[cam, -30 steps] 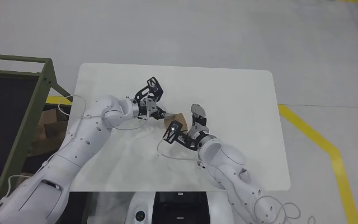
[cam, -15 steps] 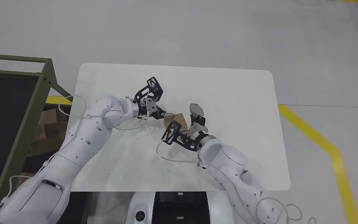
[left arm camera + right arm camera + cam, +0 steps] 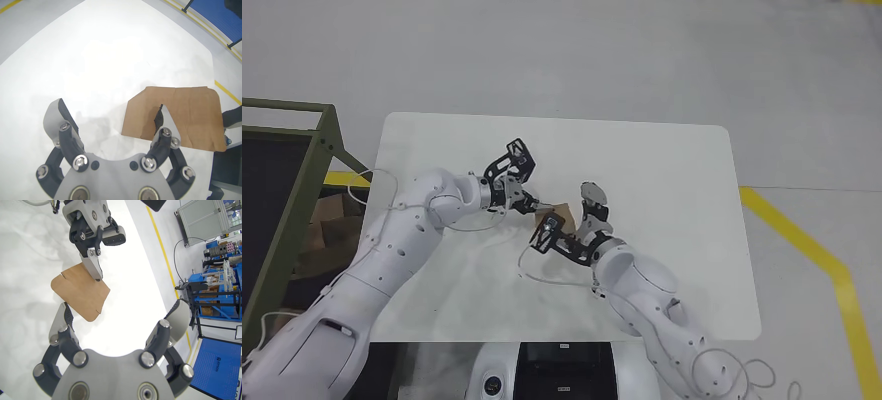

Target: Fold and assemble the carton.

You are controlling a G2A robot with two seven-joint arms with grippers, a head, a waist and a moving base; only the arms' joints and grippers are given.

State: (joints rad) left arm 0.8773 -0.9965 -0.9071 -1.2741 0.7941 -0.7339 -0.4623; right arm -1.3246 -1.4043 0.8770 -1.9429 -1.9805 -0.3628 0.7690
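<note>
Carton (image 3: 561, 213) partly folded and standing at middle of desk (image 3: 662, 170). Left tool (image 3: 111, 108) wide open, gripping nothing, one finger pressed on carton. Right tool (image 3: 122, 305) wide open, empty, now shifted closer to carton edge. Judged: folding already under way.

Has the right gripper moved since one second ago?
Yes, slightly: the right gripper has crept toward the far left corner of the table.
</note>
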